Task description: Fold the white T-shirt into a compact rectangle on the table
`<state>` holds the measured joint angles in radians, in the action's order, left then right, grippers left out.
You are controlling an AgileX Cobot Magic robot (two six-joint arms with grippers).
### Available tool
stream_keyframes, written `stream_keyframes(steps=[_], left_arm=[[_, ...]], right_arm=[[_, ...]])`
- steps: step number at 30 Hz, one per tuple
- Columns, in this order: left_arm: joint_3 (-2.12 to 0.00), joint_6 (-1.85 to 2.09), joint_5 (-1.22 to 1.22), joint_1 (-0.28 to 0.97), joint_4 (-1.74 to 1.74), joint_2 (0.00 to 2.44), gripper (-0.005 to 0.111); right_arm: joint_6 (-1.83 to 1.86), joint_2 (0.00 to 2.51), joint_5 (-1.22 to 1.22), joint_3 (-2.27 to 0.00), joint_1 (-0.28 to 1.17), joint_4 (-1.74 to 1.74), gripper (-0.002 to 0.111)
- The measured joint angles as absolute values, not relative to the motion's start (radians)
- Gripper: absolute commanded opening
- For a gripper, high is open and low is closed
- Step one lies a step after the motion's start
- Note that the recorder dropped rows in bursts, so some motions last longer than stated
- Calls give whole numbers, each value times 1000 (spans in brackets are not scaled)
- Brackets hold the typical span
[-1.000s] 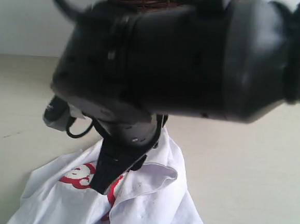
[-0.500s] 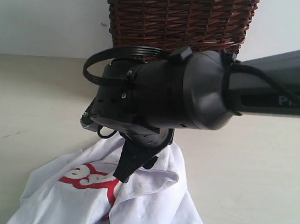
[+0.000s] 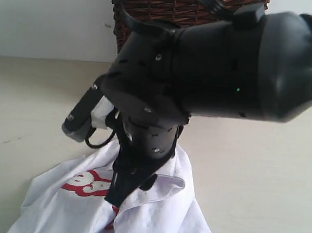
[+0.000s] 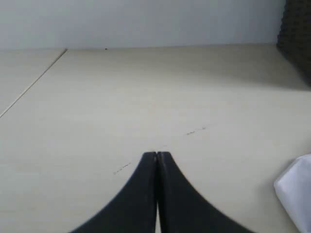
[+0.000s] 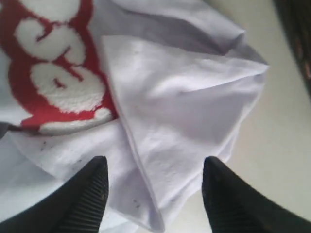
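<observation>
Crumpled white cotton T-shirt (image 3: 153,216) is lying on the pale beige matte table (image 3: 259,173) at 6 o'clock in the exterior view. Dark brown wicker basket (image 3: 169,15) is standing at 12 o'clock. Right gripper (image 5: 153,170) is hanging over a folded flap, fingers spread. Left gripper (image 4: 157,156) is keeping fingers pressed together over bare table. Red-outlined fuzzy lettering (image 5: 53,73) is showing partly, unreadable.
</observation>
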<state>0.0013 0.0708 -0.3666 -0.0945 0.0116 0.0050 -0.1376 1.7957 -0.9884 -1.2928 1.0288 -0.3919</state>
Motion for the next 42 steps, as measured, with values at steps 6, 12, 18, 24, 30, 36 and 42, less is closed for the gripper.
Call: stream_keyframes(steps=[6, 12, 18, 24, 30, 36, 42], left_arm=[[1, 71, -367, -94, 12, 5, 0], [1, 71, -367, -94, 12, 5, 0], [1, 71, -367, -94, 12, 5, 0], [1, 71, -367, -94, 12, 5, 0], [1, 71, -367, -94, 12, 5, 0], [1, 71, -367, -94, 12, 5, 0], [1, 71, -367, -94, 12, 5, 0]], right_arm=[[-175, 1894, -990, -1231, 1031, -514, 56], [-330, 1950, -997, -1231, 1031, -727, 52], [-387, 1950, -1033, -1231, 1031, -814, 8], [-345, 1950, -1086, -1231, 1031, -867, 0], [-376, 1950, -1196, -1231, 1026, -1157, 0], [-359, 1938, -1207, -1230, 1000, -1307, 0], [-255, 1935, -1209, -1230, 951, -1289, 0]])
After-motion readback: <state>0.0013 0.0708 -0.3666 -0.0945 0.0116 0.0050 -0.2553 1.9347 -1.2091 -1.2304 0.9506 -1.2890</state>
